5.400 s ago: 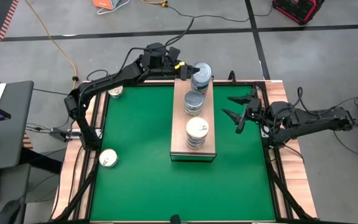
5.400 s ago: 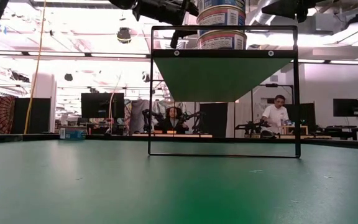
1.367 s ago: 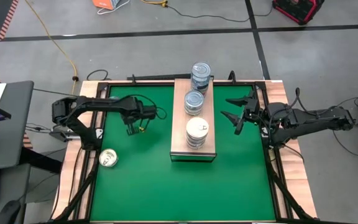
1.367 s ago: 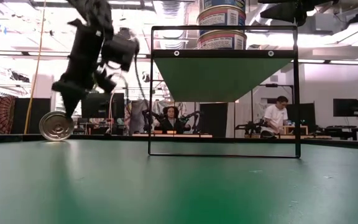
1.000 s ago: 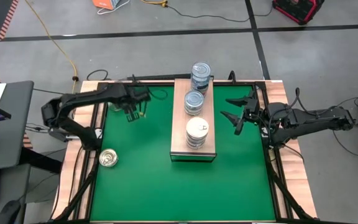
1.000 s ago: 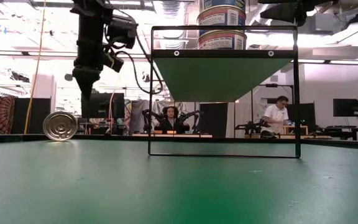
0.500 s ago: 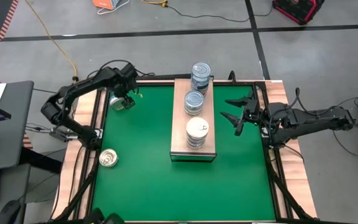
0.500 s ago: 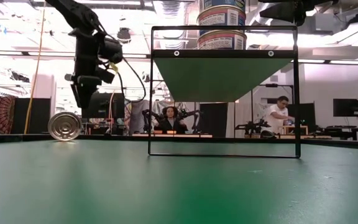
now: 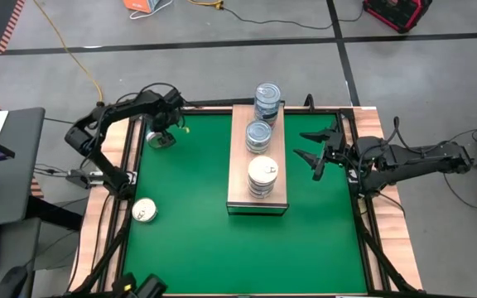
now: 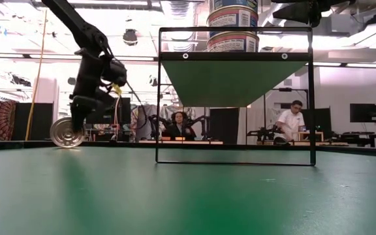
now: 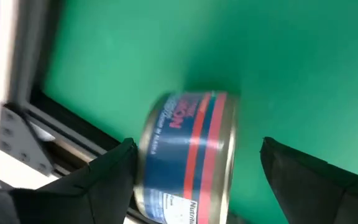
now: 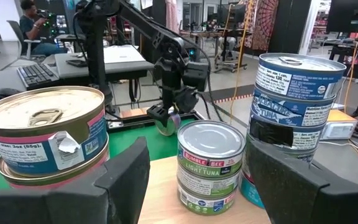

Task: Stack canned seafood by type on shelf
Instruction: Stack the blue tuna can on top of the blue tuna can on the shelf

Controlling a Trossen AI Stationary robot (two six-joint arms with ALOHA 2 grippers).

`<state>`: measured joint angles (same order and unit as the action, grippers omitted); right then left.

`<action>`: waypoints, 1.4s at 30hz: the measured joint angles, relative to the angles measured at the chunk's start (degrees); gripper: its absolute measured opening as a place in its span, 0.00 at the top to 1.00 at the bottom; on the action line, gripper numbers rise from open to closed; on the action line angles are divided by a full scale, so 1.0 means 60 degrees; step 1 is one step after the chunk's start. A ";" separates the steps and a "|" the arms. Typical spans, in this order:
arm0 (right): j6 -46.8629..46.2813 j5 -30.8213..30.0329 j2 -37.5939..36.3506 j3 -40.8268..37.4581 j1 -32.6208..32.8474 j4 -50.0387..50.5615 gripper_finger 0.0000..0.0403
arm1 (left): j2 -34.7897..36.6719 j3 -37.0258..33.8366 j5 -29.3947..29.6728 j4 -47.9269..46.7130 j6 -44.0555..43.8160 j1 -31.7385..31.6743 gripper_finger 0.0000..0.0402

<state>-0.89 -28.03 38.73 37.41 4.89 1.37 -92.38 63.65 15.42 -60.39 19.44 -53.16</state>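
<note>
On the shelf (image 9: 259, 201) stand three stacks of canned seafood: a blue-silver one (image 9: 267, 99) at the far end, a green-labelled one (image 9: 258, 135) in the middle and a white-topped one (image 9: 263, 175) at the near end. A blue and red can (image 11: 188, 155) stands on its rim in the mat's far left corner (image 9: 161, 141), its round face showing in the low view (image 10: 66, 132). My left gripper (image 11: 197, 146) points down over it, open, one finger on each side. My right gripper (image 9: 315, 153) waits open and level at the shelf's right side. My left gripper straddles the blue and red can from above, one finger at each flat end. One finger (image 11: 120, 171) is very close to the can's end, the other (image 11: 291, 174) stands off with a gap. I cannot tell whether either finger touches it.
Another can (image 9: 143, 211) lies flat, top up, on the mat by its left edge. A black rail (image 11: 73, 134) runs along the mat's edge close to the blue and red can. The green mat (image 9: 189, 240) spreads left of and in front of the shelf.
My left gripper has swung from the far stack on the shelf toward the table's far left corner, sunk down over the can on its rim, and opened. My right gripper has kept still.
</note>
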 joint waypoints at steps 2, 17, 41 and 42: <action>0.0000 0.0004 0.0001 0.0000 0.0000 0.0000 0.27 | -0.0134 -0.0026 0.0018 -0.0229 -0.0043 -0.0023 0.22; 0.0000 0.0007 -0.0001 0.0000 0.0000 -0.0018 0.27 | -0.0211 -0.0017 -0.0455 -0.1559 -0.0194 -0.0010 0.56; -0.0018 0.0004 -0.0001 -0.0004 -0.0011 -0.0015 0.27 | 0.1639 0.2465 -1.2062 -0.1501 -0.1726 0.0933 0.56; -0.0017 0.0004 0.0001 -0.0002 -0.0011 -0.0015 0.27 | 0.1640 0.2536 -1.2284 -0.1477 -0.1852 0.1114 0.56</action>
<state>-0.99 -28.01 38.73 37.39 4.82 1.28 -82.54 78.86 -58.29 -69.25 8.32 -46.48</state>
